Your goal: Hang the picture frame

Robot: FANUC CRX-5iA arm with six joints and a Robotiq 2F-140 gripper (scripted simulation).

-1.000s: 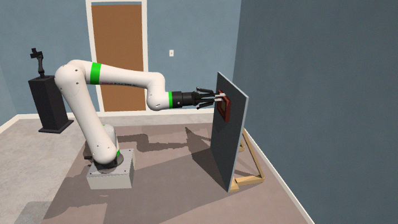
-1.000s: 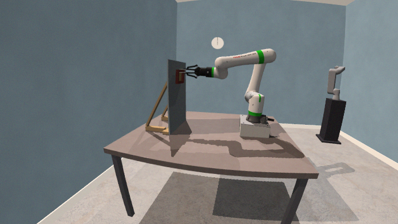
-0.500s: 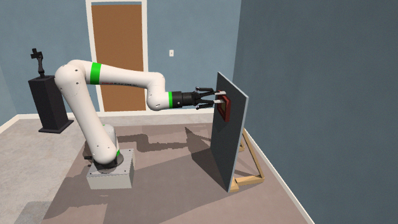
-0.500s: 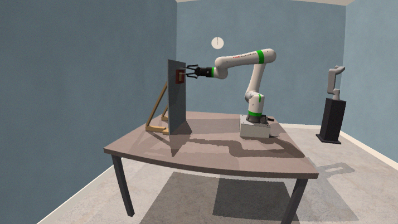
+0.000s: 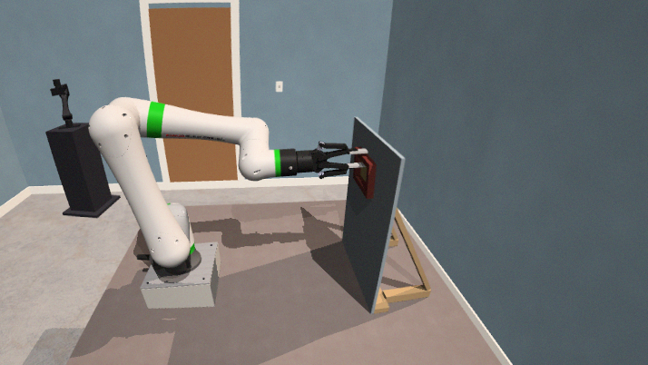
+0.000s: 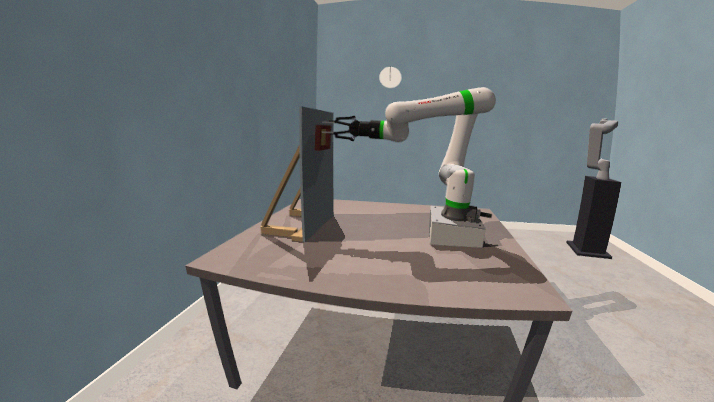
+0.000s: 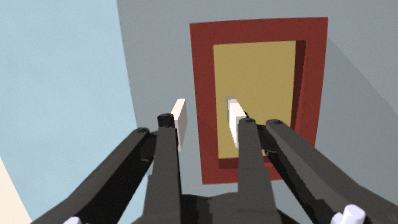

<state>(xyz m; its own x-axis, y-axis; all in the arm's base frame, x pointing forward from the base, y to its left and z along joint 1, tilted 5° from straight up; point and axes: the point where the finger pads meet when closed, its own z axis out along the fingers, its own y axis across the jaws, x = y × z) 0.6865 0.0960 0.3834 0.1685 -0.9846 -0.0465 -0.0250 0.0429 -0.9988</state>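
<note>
Seen nearest in the wrist view, the hand (image 7: 207, 116) is parted to a moderate width with nothing gripped, its two white fingertips straddling the left rail of the picture frame (image 7: 202, 100): one pad lies outside the rail, the other over the yellow inner panel. No contact between pads and rail can be made out. Beyond the pads, the red frame is seen lying against the grey wall board (image 7: 155, 60), its edges running close to parallel with the board's edge, so it is judged to hang near level. The screw is hidden behind the frame, and whether the frame is seated on the shank or on the head cannot be told.

In the top view the arm (image 5: 195, 124) is stretched level from its base block (image 5: 150, 297) on the tabletop (image 5: 281, 327) to the board (image 5: 369, 236), which is propped by a wooden brace (image 5: 415, 291) at the far edge.

The step in hand is judged to be the release. A straight retreat from the board is called for next, without the rail being brushed, so that the frame is left hanging by itself
</note>
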